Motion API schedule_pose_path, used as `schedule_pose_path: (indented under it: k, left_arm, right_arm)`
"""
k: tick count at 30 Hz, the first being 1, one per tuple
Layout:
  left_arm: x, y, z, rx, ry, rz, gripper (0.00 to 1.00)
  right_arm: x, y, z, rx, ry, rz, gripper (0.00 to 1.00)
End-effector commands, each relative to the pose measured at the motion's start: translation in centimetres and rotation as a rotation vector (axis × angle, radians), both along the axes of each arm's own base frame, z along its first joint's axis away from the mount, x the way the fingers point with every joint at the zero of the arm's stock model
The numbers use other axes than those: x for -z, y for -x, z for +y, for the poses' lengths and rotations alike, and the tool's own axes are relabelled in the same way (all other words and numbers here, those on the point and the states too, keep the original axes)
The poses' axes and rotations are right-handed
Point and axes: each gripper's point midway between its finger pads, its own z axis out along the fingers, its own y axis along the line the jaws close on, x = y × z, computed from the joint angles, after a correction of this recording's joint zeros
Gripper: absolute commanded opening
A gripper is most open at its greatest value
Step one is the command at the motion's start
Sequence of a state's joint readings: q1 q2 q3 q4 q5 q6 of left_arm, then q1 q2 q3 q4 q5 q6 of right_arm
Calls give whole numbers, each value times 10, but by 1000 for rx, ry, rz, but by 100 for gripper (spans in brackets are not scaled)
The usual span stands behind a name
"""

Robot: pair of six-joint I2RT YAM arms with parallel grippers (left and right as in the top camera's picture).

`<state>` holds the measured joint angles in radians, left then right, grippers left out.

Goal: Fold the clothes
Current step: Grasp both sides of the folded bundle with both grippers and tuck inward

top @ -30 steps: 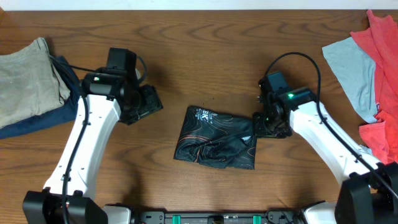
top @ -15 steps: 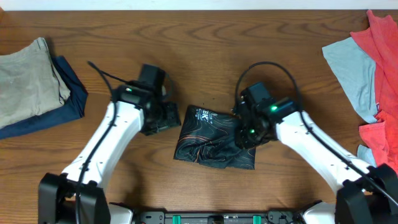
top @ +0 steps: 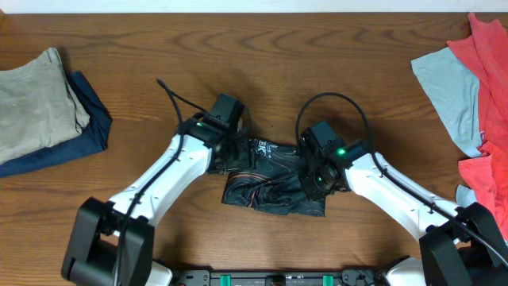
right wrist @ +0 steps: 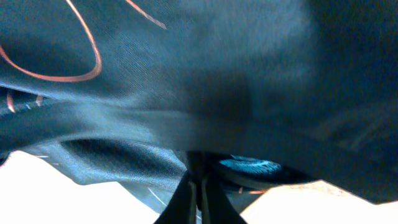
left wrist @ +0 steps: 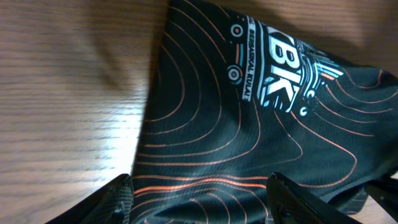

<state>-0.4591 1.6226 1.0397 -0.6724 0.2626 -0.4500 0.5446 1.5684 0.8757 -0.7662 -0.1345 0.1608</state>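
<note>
The black jersey [top: 270, 184] with thin orange contour lines and white lettering lies crumpled at the table's middle. My left gripper [top: 231, 154] is at its upper left edge. In the left wrist view that gripper [left wrist: 202, 200] is open, its fingers [left wrist: 117, 198] wide apart over the jersey [left wrist: 249, 124]. My right gripper [top: 314, 179] sits on the jersey's right part. In the right wrist view the right gripper [right wrist: 200, 186] is shut, its tips pinched together on a fold of the jersey [right wrist: 186, 74], which fills the view.
At the far left a folded beige garment [top: 36, 99] rests on a navy one [top: 89, 123]. A grey garment [top: 448, 83] and red clothes [top: 488, 127] are heaped at the right edge. Bare wooden table [top: 262, 63] lies behind the jersey.
Both arms have swung inward onto the jersey. The right gripper has closed on the fabric at the right side. The left gripper has reached the jersey's left edge and opened slightly wider.
</note>
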Motion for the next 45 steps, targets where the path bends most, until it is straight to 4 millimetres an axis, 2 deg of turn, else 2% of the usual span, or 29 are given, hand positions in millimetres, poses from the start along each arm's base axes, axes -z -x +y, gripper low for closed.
schedule_pose_path:
  k: [1, 7, 8, 9, 10, 12, 19, 24, 28, 37, 45]
  left_arm:
    - [11, 2, 0, 8, -19, 22, 70]
    - [19, -4, -3, 7, -14, 16, 70]
    - [20, -5, -4, 5, -13, 14, 70]
    - [21, -7, -4, 4, -12, 13, 71]
    - [23, -7, -5, 4, -12, 13, 71]
    - [26, -7, -5, 1, -11, 20, 71]
    - [27, -5, -11, 8, 10, 36, 71]
    - [25, -5, -16, 16, 35, 35, 71]
    - [20, -9, -30, 36, 101, 13, 71]
    - [13, -18, -55, 110, 137, -81, 77]
    - [15, -17, -67, 139, 146, -102, 77]
  right_arm:
    - [5, 11, -10, 34, 60, 40, 1]
    - [1, 32, -83, 498, 374, 110, 2]
    - [0, 33, -88, 518, 387, 114, 7]
    - [0, 33, -90, 524, 392, 119, 17]
    - [0, 33, -91, 528, 394, 123, 20]
    - [0, 34, -91, 531, 389, 128, 25]
    - [-5, 42, -86, 517, 366, 172, 23]
    - [-19, 26, -63, 401, 215, 114, 25]
    - [-23, 16, -41, 289, 91, 83, 29]
    - [-9, 17, -39, 250, 93, 86, 28]
    - [-5, 14, -49, 253, 153, 63, 27]
